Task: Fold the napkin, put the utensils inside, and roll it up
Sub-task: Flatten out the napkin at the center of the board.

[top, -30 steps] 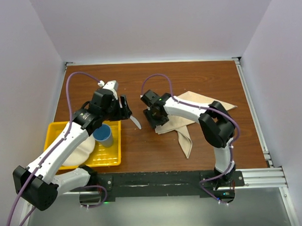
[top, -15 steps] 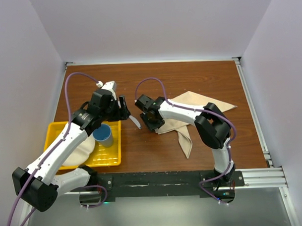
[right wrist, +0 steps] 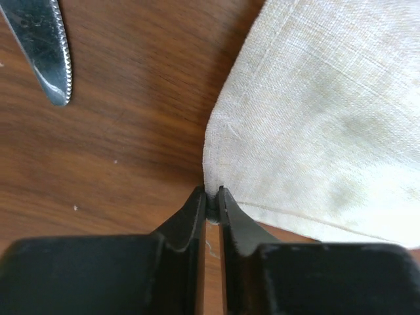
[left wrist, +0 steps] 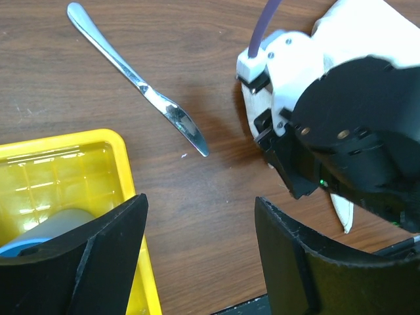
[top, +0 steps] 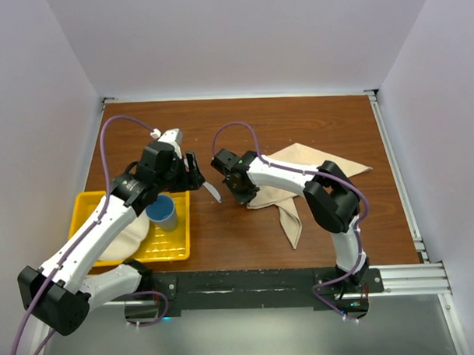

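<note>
Bare desk (top: 223, 236) lies open between the knife (top: 212, 191) and the arm bases. The knife sits in a narrow gap between the left pincer (top: 196, 173) and right pincer (top: 239, 194). The yellow tray (top: 171, 250) with its blue cup (top: 164, 213) blocks the left, and the napkin (top: 308, 158) the right.

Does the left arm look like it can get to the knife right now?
Probably yes. The left end effector hangs open near the knife, which lies flat and uncovered on the table. The right end effector, pinching the napkin edge, sits off to one side.
</note>
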Controlling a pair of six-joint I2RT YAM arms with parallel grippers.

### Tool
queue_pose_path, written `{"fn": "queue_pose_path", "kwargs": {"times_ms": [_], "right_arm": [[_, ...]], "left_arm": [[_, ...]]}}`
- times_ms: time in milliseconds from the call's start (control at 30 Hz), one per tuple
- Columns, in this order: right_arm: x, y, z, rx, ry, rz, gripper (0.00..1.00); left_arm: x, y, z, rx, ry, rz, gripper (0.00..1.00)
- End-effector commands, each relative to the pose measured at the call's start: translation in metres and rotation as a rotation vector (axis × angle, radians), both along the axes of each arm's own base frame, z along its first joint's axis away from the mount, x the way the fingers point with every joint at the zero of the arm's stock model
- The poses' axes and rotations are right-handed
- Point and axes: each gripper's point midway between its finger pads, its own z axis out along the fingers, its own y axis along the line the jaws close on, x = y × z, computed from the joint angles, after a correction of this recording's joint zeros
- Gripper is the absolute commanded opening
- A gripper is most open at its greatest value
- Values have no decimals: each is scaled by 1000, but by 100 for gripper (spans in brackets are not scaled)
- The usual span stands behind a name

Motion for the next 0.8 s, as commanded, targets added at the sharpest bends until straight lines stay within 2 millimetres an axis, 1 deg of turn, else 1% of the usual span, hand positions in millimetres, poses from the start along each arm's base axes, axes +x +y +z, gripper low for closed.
{"fn": "queue_pose_path", "kwargs": {"times_ms": [0,67,100,133,167,200,233,267,300,367,400,433,467,500,533,567,600,633,667,700,733,767], "right_arm": [[14,6,62,59,-101,-29,6],[12,6,85,123,-95,-55,3],[16,3,94,150,-94,-77,0],[16,2,102,173,-90,-88,0],[12,6,109,218,-64,-82,0],[14,4,122,260,-71,-96,0],[16,4,128,286,-71,-111,0],[19,-1,134,283,-78,-135,0],[27,-14,140,271,-86,-182,0],[37,-30,164,275,-111,-228,0],[49,-45,174,266,-147,-264,0],[56,-50,196,284,-187,-258,0],[60,-55,207,292,-204,-264,0],[66,-64,214,291,-211,-283,0],[67,-67,227,292,-219,-274,0],[69,-69,232,290,-227,-276,0],[72,-71,242,299,-246,-275,0],[71,-74,244,289,-242,-275,0],[72,-74,244,291,-239,-280,0],[73,-77,246,298,-237,-286,0],[72,-76,247,310,-224,-286,0],[71,-76,248,320,-220,-287,0]], "left_arm": [[2,-7,8,-53,-33,-17,72],[-1,-16,4,-79,-19,-66,76],[1,-22,-2,-89,-14,-89,77],[-2,-31,-3,-119,0,-131,79],[-2,-37,-7,-137,10,-156,80],[1,-45,-13,-163,15,-176,80],[-2,-54,-16,-195,31,-212,80],[-1,-58,-19,-210,39,-222,80],[3,-65,-28,-226,45,-228,81],[4,-78,-35,-221,60,-255,81],[10,-86,-45,-193,81,-258,81],[8,-98,-51,-150,78,-274,81],[8,-104,-59,-114,98,-280,81],[14,-115,-72,-82,136,-277,80],[11,-125,-80,-63,156,-293,79],[11,-131,-89,-57,181,-299,78],[13,-137,-104,-47,211,-296,77],[12,-142,-109,-36,207,-299,77],[16,-147,-111,-44,189,-304,77],[15,-148,-118,-43,191,-309,77],[13,-154,-117,-67,187,-332,78],[18,-163,-110,-106,146,-353,79]]}}
